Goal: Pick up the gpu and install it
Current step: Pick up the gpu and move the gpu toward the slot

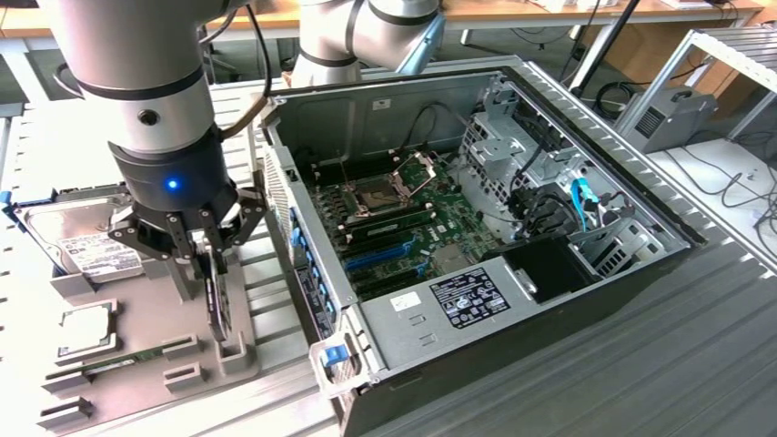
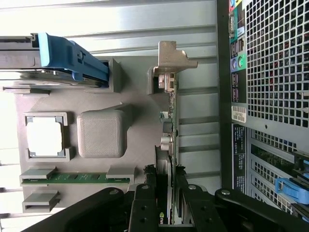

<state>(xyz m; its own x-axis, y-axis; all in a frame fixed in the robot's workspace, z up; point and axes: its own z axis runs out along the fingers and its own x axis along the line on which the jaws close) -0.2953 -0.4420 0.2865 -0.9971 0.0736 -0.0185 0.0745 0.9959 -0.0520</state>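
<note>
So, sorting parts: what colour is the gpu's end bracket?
Silver; the end bracket shows best in the wrist view.

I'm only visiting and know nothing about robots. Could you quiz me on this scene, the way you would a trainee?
1. True or false: the gpu already sits inside the case.
2. What is the gripper closed on? A. the hard drive B. the gpu C. the memory stick
3. Fill in: the gpu stands on edge in the grey ____ beside the case.

Key: 1 false; 2 B; 3 tray.
</note>
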